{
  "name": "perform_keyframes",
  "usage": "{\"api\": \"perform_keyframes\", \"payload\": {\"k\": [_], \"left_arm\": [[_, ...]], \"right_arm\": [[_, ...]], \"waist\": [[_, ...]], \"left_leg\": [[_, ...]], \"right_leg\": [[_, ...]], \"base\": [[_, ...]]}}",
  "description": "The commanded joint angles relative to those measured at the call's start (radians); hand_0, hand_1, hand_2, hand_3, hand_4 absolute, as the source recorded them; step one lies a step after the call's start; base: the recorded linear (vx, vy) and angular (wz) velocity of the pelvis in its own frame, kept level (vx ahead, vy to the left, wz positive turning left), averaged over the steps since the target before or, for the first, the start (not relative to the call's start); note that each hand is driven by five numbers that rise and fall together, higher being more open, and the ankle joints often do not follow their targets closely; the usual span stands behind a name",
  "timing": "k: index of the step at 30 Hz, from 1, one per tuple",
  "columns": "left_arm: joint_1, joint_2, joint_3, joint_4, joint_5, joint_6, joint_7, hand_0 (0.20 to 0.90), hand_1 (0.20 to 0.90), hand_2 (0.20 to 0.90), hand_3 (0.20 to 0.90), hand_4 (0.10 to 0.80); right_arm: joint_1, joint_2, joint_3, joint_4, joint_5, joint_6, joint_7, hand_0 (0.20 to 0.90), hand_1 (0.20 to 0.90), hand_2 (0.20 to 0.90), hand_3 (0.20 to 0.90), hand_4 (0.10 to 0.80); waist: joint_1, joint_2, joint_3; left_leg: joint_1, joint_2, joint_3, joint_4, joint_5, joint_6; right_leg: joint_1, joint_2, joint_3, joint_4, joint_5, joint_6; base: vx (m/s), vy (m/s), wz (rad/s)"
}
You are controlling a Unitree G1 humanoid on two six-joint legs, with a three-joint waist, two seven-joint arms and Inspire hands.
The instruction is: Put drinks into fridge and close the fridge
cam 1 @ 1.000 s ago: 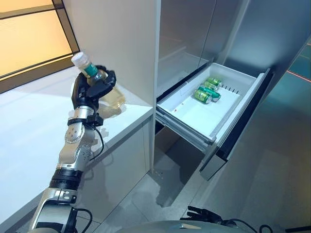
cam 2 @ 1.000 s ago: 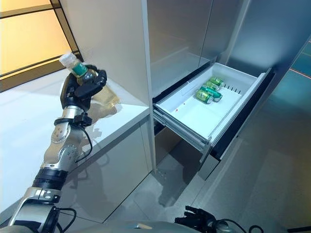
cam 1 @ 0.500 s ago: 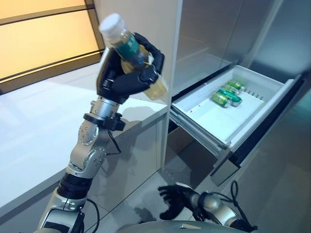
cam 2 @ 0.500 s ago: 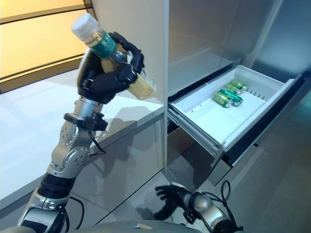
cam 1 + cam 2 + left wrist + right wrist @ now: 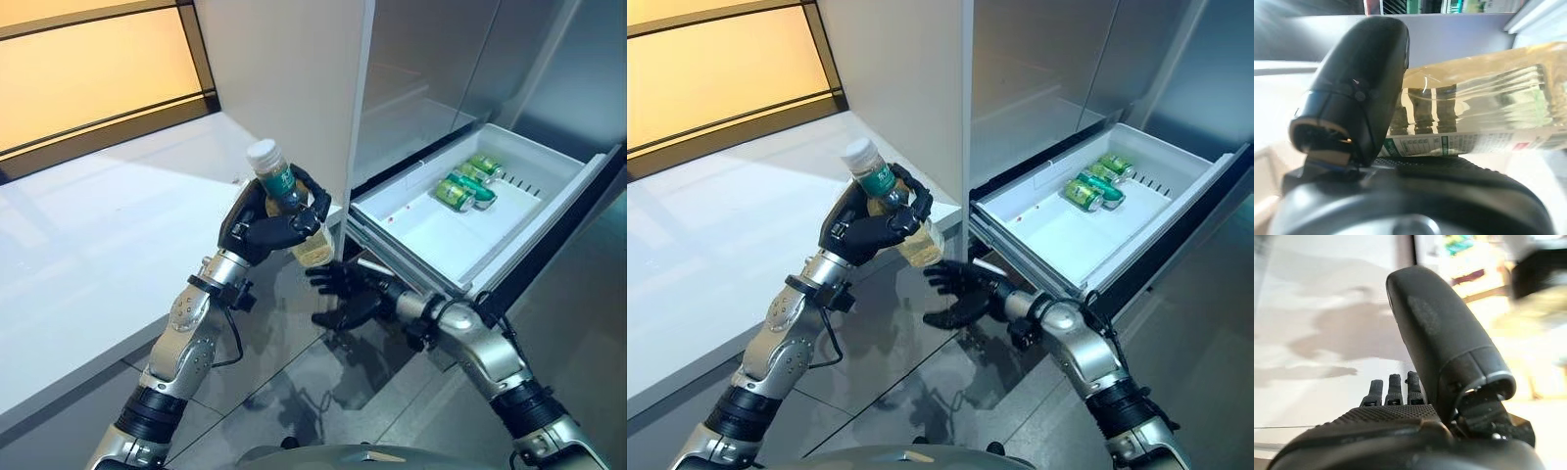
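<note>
My left hand [image 5: 257, 231] is shut on a clear bottle [image 5: 299, 217] with a white cap, a green label and pale yellow drink. It holds the bottle tilted in the air, just off the counter's corner. The left wrist view shows the bottle [image 5: 1474, 117] lying across the palm under the thumb [image 5: 1359, 93]. My right hand [image 5: 343, 294] is open, fingers spread, just below and to the right of the bottle, apart from it. The right wrist view shows its thumb [image 5: 1442, 338] straight. The white fridge drawer [image 5: 431, 230] stands pulled out at the right, with green cans [image 5: 465, 186] at its far end.
A white counter [image 5: 88, 255] runs along the left. A white cabinet panel [image 5: 284, 69] rises beside the grey fridge front [image 5: 441, 59]. Grey tiled floor [image 5: 323, 382] lies below both hands. The drawer's dark front [image 5: 563, 230] juts out to the right.
My left hand has brought the bottle level from over the counter to just off its corner. My right hand has risen from low beside my body to just under the bottle. The camera has shifted.
</note>
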Motion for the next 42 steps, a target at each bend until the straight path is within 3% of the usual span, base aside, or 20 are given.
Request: {"api": "perform_keyframes", "payload": {"k": [1, 11, 29, 42], "left_arm": [[-0.117, -0.022, 0.065, -0.097, -0.101, -0.142, -0.062, 0.300, 0.300, 0.300, 0.200, 0.100], [-0.166, -0.035, 0.023, -0.077, -0.078, -0.143, -0.014, 0.300, 0.300, 0.300, 0.200, 0.100], [-0.252, -0.032, -0.077, -0.018, -0.004, -0.097, 0.050, 0.300, 0.300, 0.300, 0.200, 0.100], [-0.281, -0.019, -0.108, -0.041, 0.036, -0.161, 0.047, 0.300, 0.300, 0.300, 0.200, 0.100]], "right_arm": [[-0.104, 0.001, -0.096, -0.148, 0.142, -0.075, -0.023, 0.900, 0.900, 0.900, 0.900, 0.800], [-0.139, -0.013, -0.115, -0.210, 0.162, -0.090, -0.040, 0.900, 0.900, 0.900, 0.900, 0.800], [-0.275, -0.044, -0.014, -0.268, 0.125, -0.080, -0.011, 0.900, 0.900, 0.900, 0.900, 0.800], [-0.286, -0.073, 0.057, -0.259, 0.067, 0.038, 0.022, 0.900, 0.900, 0.900, 0.900, 0.800]], "waist": [[-0.030, -0.034, -0.058], [-0.057, -0.038, -0.066], [-0.071, -0.039, -0.079], [-0.074, -0.047, -0.086]], "left_leg": [[0.006, -0.044, 0.044, 0.002, -0.077, 0.037], [0.015, -0.036, 0.067, 0.002, -0.080, 0.035], [0.015, -0.030, 0.087, 0.002, -0.079, 0.032], [0.005, -0.025, 0.083, 0.002, -0.074, 0.029]], "right_leg": [[0.033, 0.003, 0.058, 0.026, -0.042, 0.027], [0.034, 0.012, 0.085, 0.023, -0.040, 0.025], [0.032, 0.015, 0.102, 0.018, -0.039, 0.027], [0.025, 0.016, 0.107, 0.019, -0.038, 0.029]], "base": [[0.000, 0.000, 0.00], [0.001, -0.017, -0.09], [0.000, -0.012, -0.07], [0.000, 0.000, 0.00]]}}
